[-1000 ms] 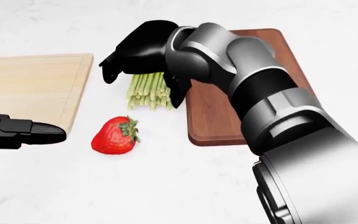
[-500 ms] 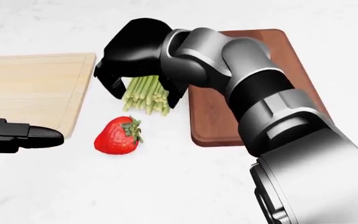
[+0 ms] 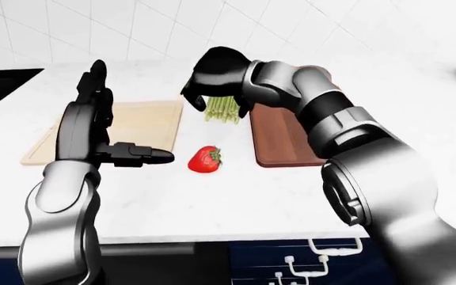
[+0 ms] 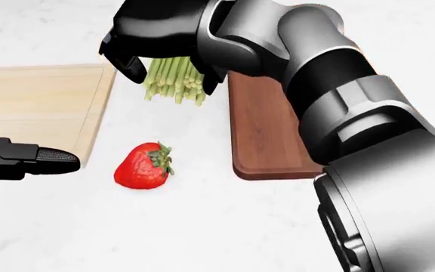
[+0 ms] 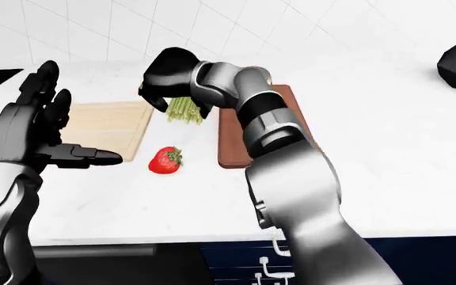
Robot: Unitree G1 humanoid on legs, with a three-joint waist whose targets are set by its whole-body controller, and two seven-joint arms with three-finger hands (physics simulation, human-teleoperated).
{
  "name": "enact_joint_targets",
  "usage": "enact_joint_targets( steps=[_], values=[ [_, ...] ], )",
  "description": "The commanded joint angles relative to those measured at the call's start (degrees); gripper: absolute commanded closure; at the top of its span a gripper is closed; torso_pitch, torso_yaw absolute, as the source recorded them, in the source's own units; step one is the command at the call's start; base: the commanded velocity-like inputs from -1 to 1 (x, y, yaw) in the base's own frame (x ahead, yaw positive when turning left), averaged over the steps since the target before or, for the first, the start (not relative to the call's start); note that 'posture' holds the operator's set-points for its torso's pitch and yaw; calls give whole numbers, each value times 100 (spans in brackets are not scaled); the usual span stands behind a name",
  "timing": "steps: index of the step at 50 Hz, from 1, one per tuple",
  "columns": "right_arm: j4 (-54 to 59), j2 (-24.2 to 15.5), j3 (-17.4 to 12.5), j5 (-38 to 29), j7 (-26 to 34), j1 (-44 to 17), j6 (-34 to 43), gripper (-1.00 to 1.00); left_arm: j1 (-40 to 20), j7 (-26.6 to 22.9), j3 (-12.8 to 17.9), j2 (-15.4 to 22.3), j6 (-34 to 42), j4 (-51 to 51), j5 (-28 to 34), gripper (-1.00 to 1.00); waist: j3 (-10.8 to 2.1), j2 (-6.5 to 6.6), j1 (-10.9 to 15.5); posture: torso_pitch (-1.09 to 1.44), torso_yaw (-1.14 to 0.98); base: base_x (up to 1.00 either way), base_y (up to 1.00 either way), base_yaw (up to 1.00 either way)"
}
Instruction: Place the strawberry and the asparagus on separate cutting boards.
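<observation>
So there's a big white counter with everything on it. The pale wooden cutting board is left of the right hand, and the dark reddish-brown cutting board sits just under and right of that hand's wrist. Both boards have nothing on them right now

The right hand has its black fingers curled around the top of the asparagus bundle, so the cut ends poke out below the hand, over the bare strip of counter between the two boards

The left hand is open, fingers up and thumb sticking out sideways, holding nothing. It's hanging over the near corner of the pale board

The strawberry lies on the counter just right of the left thumb tip and below the right hand, touching neither board
</observation>
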Motion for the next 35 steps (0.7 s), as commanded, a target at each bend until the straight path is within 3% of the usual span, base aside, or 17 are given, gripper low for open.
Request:
enact_joint_targets(
  steps=[1, 14, 35],
  values=[
    [-238, -151, -143, 202, -5, -311, 99, 71, -139, 26, 44, 75, -150, -138, 39, -100, -168, 34, -3, 0, 0, 0, 0, 0],
    [-385, -835, -239, 475, 746, -340, 91, 76, -155, 40, -9, 1, -188, -141, 25, -100, -146, -14, -2, 0, 0, 0, 0, 0],
    [-448, -1245, -193, 655, 1141, 276, 299, 77, -219, 30, -89, -16, -177, -63, 81, -100, -177, -43, 7, 0, 0, 0, 0, 0]
  ],
)
